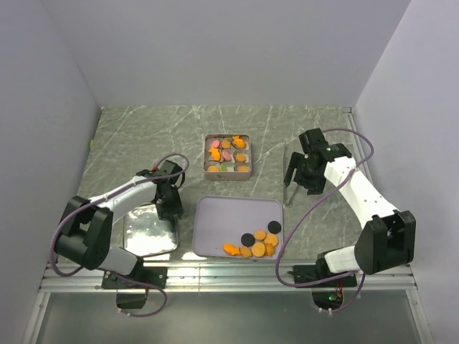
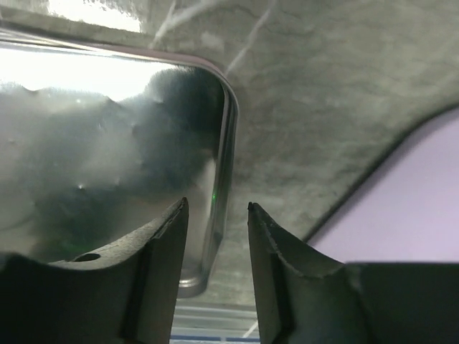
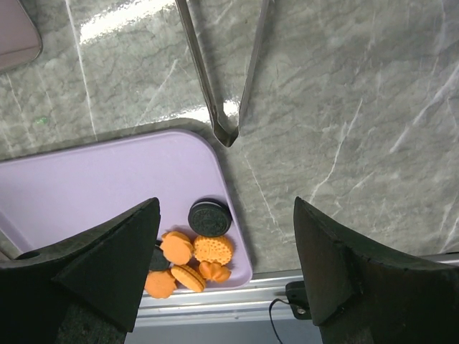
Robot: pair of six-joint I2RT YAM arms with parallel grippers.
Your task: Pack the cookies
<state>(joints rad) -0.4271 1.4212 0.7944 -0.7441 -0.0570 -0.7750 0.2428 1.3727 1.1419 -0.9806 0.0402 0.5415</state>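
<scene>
Right claw (image 3: 226, 203) spread, cookies (image 3: 190, 261) bunched together (purple tray (image 3: 86, 193) corner)

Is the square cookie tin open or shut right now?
Open: the top view looks straight into the square tin, with cookies showing in its compartments and nothing covering it.

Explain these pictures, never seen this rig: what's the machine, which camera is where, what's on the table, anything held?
Two robot arms with two-finger grippers, bolted at the table's near edge. One picture looks down from above; the others come from cameras on each wrist. On the marble table: a square tin, part-filled, a lilac tray with loose cookies, metal tongs, a shiny metal tray. The left gripper straddles that tray's rim, not visibly clamped. The right gripper hangs open, empty.
</scene>
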